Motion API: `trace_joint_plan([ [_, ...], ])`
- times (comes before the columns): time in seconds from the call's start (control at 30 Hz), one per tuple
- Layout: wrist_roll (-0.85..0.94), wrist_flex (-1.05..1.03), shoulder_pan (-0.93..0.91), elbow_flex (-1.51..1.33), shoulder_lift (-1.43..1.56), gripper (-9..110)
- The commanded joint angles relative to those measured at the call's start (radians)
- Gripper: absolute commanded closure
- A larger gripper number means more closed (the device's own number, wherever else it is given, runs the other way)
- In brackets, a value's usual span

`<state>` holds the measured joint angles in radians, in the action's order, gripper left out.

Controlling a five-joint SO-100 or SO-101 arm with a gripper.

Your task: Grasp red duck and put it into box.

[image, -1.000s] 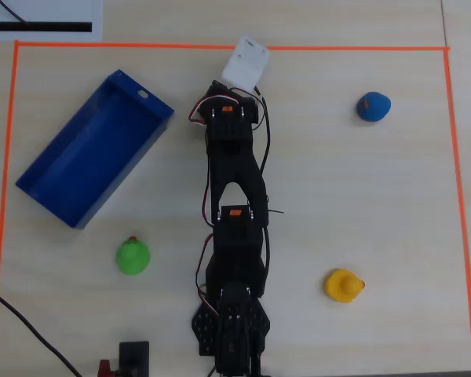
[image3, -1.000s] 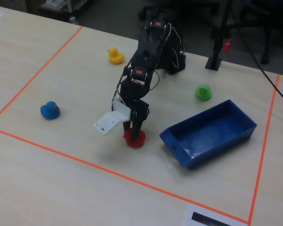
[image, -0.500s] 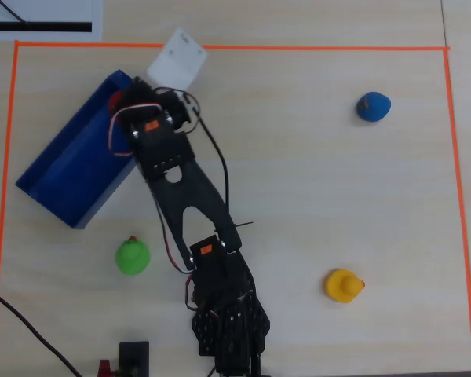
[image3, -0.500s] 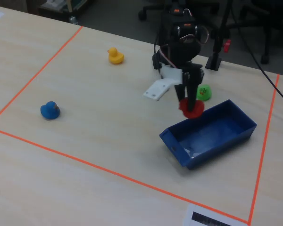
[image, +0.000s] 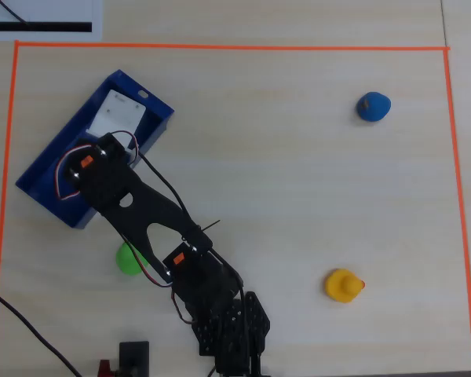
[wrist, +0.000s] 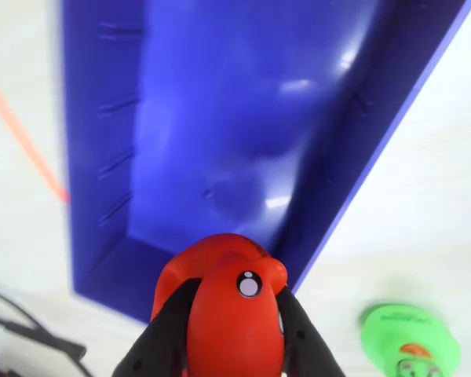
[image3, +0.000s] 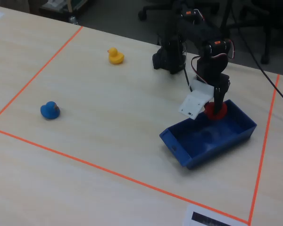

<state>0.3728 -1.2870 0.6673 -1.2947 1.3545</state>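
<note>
The pale wooden surface [image: 298,196] carries a long blue box [image3: 236,134] near one taped corner, and the arm [image: 153,208] reaches out over it. Its tool [wrist: 231,330] is closed around the red duck [wrist: 228,306], one dark finger [wrist: 169,334] on each flank, holding it above the box's near end. The duck looks light and a bit squashy, likely smooth enough to slip, so the broad body seems the right place to pinch. A green duck [wrist: 408,345] sits outside the box.
</note>
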Motion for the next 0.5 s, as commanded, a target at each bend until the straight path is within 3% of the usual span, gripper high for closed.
trace_joint_plan([
  [0.0, 0.003, 0.040, 0.011, -0.023, 0.015, 100],
  [0.37, 0.005, -0.049, 0.046, 0.063, 0.074, 68],
  [0.47, 0.021, -0.069, 0.021, 0.078, 0.110, 73],
])
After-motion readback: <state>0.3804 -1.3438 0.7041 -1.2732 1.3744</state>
